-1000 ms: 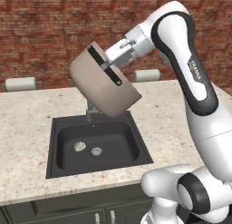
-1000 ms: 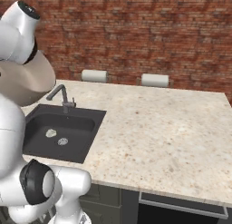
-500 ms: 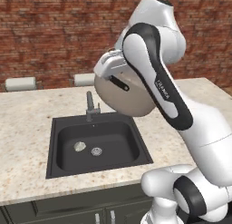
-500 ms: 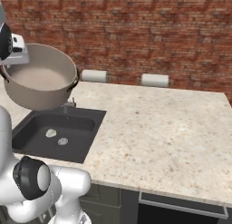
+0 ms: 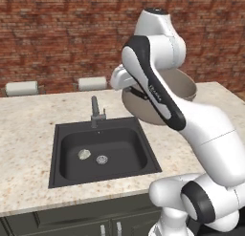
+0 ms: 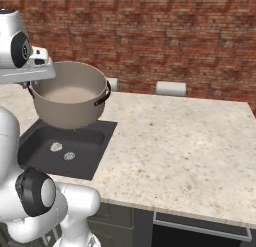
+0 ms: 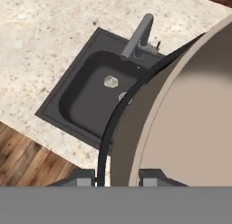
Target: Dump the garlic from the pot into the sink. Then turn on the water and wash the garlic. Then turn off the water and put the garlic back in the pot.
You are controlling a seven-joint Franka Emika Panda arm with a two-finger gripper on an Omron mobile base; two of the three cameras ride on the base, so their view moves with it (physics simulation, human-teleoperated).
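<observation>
Pincer [image 7: 111,177] pinching pot [image 6: 70,100] by rim, one tip each side of wall; carried upright, mouth up, above counter edge at 3 o'clock of sink [image 5: 62,139], likely for setting down. Garlic [image 5: 84,154] on basin floor, just beside drain [image 5: 102,159], at its 9 o'clock. Faucet [image 5: 96,113] at basin's 12 o'clock, no water seen. No readable writing.

You had the white arm folded high, its two-finger gripper [image 7: 117,177] clamped on the grey-beige metal pot's [image 6: 70,102] rim.
</observation>
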